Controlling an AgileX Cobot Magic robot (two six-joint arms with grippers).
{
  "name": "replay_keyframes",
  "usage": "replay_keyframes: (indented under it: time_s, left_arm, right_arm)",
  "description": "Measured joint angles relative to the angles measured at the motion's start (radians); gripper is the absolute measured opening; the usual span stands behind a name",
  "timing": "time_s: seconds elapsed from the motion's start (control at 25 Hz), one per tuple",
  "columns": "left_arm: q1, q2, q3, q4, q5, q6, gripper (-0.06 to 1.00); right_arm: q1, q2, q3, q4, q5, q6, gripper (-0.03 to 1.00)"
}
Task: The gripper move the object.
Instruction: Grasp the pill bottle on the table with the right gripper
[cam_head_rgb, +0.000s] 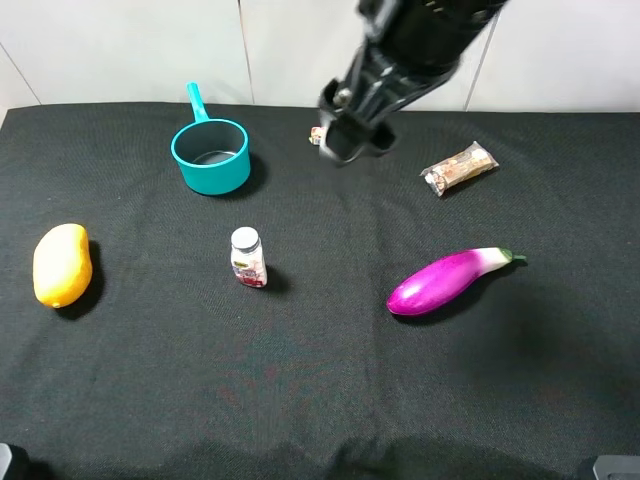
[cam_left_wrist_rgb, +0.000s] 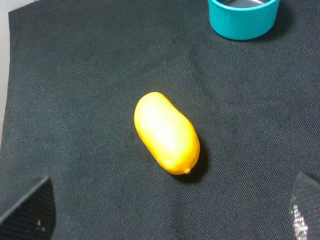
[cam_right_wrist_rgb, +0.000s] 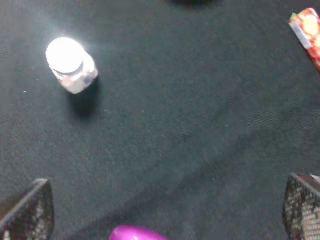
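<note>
The small clear bottle (cam_head_rgb: 247, 257) with a white cap and a red-and-white label stands upright on the black cloth, left of centre. It also shows in the right wrist view (cam_right_wrist_rgb: 71, 66). My right gripper (cam_head_rgb: 350, 138) hangs high over the back of the table, well behind and to the right of the bottle. Its jaws are open and empty in the right wrist view (cam_right_wrist_rgb: 165, 210). My left gripper (cam_left_wrist_rgb: 167, 215) is open and empty, with a yellow fruit (cam_left_wrist_rgb: 166, 133) beyond it. The left arm does not show in the exterior view.
A teal pot (cam_head_rgb: 210, 155) stands at the back left and the yellow fruit (cam_head_rgb: 62, 265) lies at the far left. A purple eggplant (cam_head_rgb: 445, 280) lies to the right and a snack packet (cam_head_rgb: 460, 168) at the back right. A red candy tube (cam_right_wrist_rgb: 307, 32) peeks out beside the right gripper.
</note>
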Motion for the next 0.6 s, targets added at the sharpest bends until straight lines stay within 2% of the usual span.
replay_keyframes:
  time_s: [0.36,0.6]
  left_arm:
    - [0.000,0.000,0.000,0.000,0.000,0.000,0.99]
    - [0.001,0.000,0.000,0.000,0.000,0.000,0.99]
  right_arm:
    - [0.075,0.138,-0.042,0.045,0.013,0.000,0.69]
    - [0.077,0.205,-0.043,0.115,-0.008,-0.045,0.69]
